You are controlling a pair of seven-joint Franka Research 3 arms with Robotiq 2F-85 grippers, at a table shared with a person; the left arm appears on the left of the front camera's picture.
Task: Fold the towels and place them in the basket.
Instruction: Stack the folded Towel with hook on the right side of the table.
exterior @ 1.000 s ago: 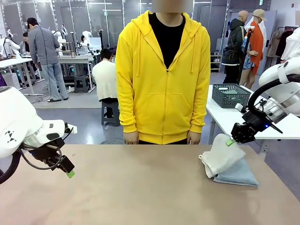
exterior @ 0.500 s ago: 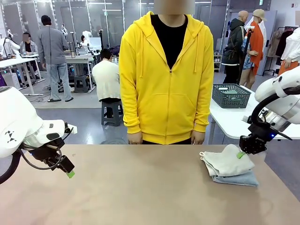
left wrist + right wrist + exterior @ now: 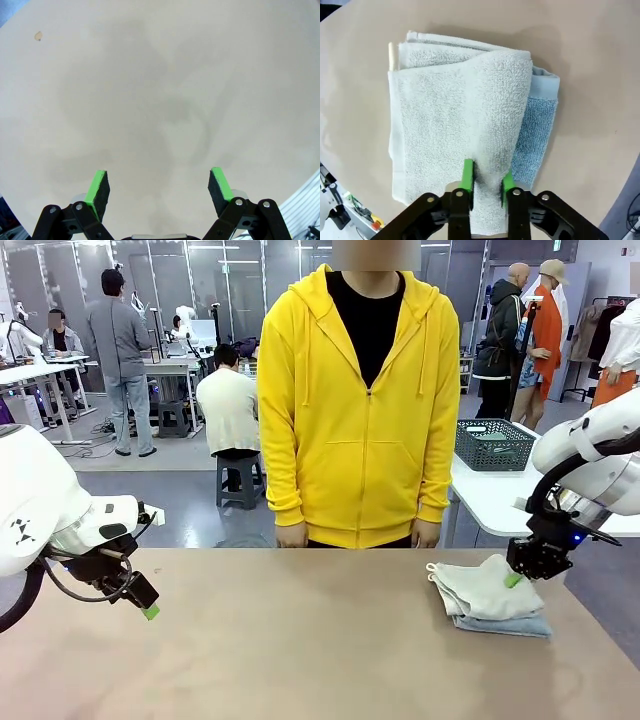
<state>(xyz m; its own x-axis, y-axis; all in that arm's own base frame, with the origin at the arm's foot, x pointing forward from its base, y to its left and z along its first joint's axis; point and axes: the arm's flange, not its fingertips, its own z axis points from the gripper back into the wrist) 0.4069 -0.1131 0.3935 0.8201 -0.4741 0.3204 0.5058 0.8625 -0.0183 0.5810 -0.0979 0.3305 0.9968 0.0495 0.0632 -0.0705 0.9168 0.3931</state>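
Two folded towels lie stacked at the table's right side, the cream-white towel (image 3: 478, 590) (image 3: 445, 115) on top of the light blue towel (image 3: 505, 625) (image 3: 534, 135). My right gripper (image 3: 515, 578) (image 3: 486, 182) sits low at the stack's right edge, its green pads opening apart with a ridge of the cream-white towel loose between them. Over bare tabletop at the left, my left gripper (image 3: 150, 612) (image 3: 158, 192) hangs open and holds nothing. The dark grey basket (image 3: 493, 445) stands on a white side table behind the right arm.
A person in a yellow hoodie (image 3: 360, 410) stands at the far edge, hands down at the sides. The tan table (image 3: 300, 640) has free room across its middle and left. The white side table (image 3: 480, 490) lies beyond the right corner.
My right gripper has come down and moved right, laying the lifted cream-white towel flat onto the blue one. The left arm has stayed still.
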